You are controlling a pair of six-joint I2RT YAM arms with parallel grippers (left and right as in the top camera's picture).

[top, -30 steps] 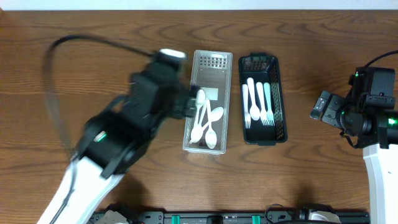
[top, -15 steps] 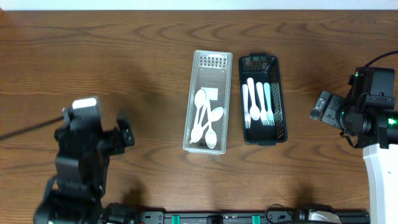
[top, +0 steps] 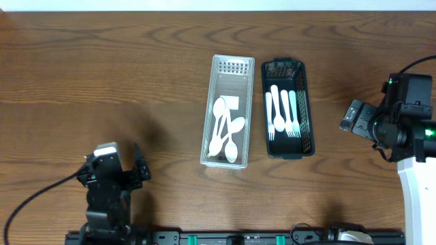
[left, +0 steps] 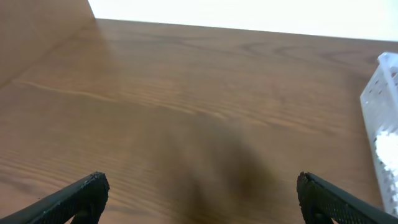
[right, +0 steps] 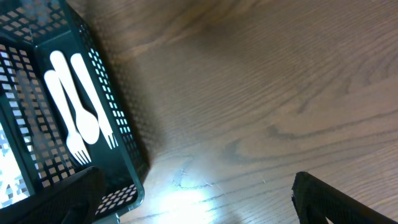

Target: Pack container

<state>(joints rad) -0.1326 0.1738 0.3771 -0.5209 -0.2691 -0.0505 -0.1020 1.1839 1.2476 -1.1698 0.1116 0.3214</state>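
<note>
left arm swung off the clear bin (top: 228, 112) and back to the near-left table (top: 136, 68) edge since a second ago; right arm, bin, basket and cutlery unchanged. spoons (top: 225, 133) lie heaped in the near half of the clear bin, mid table. forks (top: 280, 112) lie side by side in the black basket (top: 288, 109), just right of the bin, walls close but apart. no loose cutlery shows on the table, so packing looks done or nearly so.

risk: the bin is light and the spoons are stacked loose, so a fast sweep past it could clip a wall, shove it into the basket or tip spoons out. the same goes for the basket on the right side.

left gripper (left: 199, 193) is spread wide and holds nothing; spoons sit well apart, up and to its right. right gripper (right: 193, 193) is also spread and holds nothing, parked well right of the basket, forks off to its left.
</note>
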